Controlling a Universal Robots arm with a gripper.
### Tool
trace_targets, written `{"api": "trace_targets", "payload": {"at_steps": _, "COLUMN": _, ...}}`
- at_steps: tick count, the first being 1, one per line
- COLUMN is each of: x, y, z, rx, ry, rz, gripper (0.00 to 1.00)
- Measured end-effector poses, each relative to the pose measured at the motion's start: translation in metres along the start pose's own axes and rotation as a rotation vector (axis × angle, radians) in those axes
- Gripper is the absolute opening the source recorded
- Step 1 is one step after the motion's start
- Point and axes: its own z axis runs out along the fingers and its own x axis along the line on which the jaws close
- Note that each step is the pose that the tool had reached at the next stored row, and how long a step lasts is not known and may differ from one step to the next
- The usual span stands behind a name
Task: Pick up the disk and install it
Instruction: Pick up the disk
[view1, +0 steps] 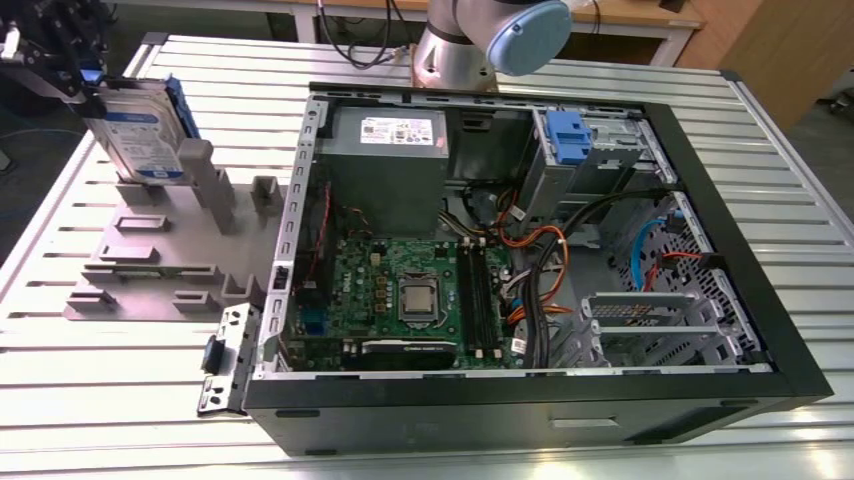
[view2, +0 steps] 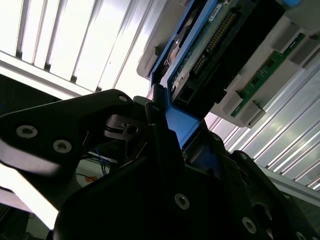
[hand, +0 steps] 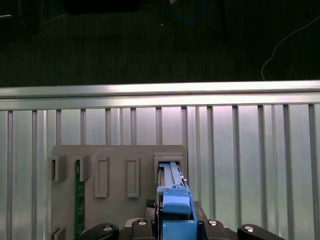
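Two fingers (view2: 160, 132) pinch the disk (view2: 207, 47) by its blue-framed edge.

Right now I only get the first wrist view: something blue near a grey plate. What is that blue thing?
Observer: The frame of the disk, a silver drive with a white-and-blue label, standing on edge in the exterior view.
Operator: Is anything holding it?
Observer: Yes, in the second wrist view the tool is shut on that blue frame.
Operator: What's nearby?
Observer: An open computer case lies at the exterior view's right of it.
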Motion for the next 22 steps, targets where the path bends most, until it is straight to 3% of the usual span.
{"api": "trace_targets", "payload": {"at_steps": 22, "x": 0.0000, "y": 0.0001, "z": -0.0049, "rx": 0.0000, "ry": 0.0000, "rz": 0.000, "gripper": 0.37}}
